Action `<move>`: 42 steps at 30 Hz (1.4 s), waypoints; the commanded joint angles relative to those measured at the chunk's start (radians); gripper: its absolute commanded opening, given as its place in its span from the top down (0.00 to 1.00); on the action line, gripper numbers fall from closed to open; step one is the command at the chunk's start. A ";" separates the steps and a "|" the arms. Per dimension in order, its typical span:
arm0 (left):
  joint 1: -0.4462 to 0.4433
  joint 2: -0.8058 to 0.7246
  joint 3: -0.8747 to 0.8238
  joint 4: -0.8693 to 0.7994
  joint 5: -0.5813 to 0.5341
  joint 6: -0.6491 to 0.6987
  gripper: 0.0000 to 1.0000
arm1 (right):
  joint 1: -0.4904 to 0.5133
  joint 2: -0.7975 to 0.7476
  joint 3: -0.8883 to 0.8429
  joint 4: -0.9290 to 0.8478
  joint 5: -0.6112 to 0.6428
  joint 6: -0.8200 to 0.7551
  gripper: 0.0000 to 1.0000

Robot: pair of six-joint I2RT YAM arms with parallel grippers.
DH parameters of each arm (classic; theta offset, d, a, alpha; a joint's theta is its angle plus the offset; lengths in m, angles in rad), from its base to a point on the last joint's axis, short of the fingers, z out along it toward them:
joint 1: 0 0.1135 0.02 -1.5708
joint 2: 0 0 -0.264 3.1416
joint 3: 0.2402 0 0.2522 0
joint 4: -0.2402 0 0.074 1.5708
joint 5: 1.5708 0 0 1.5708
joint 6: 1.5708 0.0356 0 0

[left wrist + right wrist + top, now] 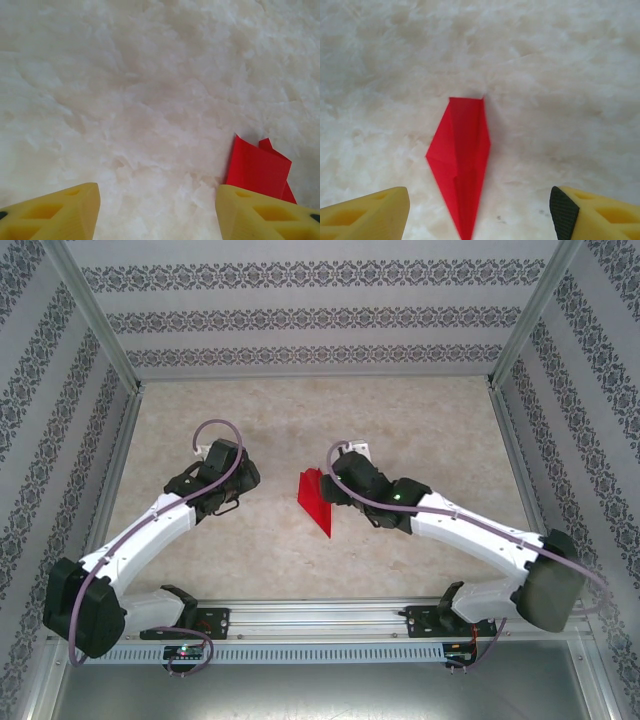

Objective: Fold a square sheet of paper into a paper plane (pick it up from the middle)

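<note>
**Presently unheld: plane lies free between two open tools**

Finding 1. The paper plane (317, 500) lies on the worktop (420, 420) near its centre, at nine o'clock from the right tool (340, 475) and at three o'clock from the left tool (225, 485). In the right wrist view the paper plane (460, 160) runs from twelve to six o'clock, its sharp point toward six.

Finding 2. The right tool (480, 195) stands with jaws wide apart, gripping nothing. The left tool (157, 200) is likewise parted and empty, with the paper plane (257, 170) at its four o'clock.

Finding 3, risks. The paper is light and unrestrained, so a closing finger that meets it off-centre would probably push it along rather than pinch it. Some layers appear to stand proud, and pressure there could crush or reopen a crease. The arms work near each other, so a reach by both together risks contact.

Finding 4, surroundings. The worktop is pale, mottled and stone-like. Patterned striped walls (320, 320) enclose three sides, with metal frame posts (95, 320) and a mounting rail (320, 615) at six o'clock.
</note>
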 commanded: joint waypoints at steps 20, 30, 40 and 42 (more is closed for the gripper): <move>0.118 -0.121 -0.034 -0.063 -0.508 0.227 0.00 | -0.561 -0.291 -0.403 0.294 0.205 -0.374 0.03; 0.265 -0.130 -0.233 0.238 -0.511 0.416 0.00 | -0.671 -0.123 -0.513 0.640 0.017 -0.516 0.02; 0.273 0.086 -0.390 0.723 -0.415 0.587 0.00 | -0.720 0.069 -0.577 1.084 -0.207 -0.625 0.03; 0.275 0.106 -0.448 0.895 -0.371 0.631 0.00 | -0.734 0.075 -0.616 1.172 -0.247 -0.641 0.02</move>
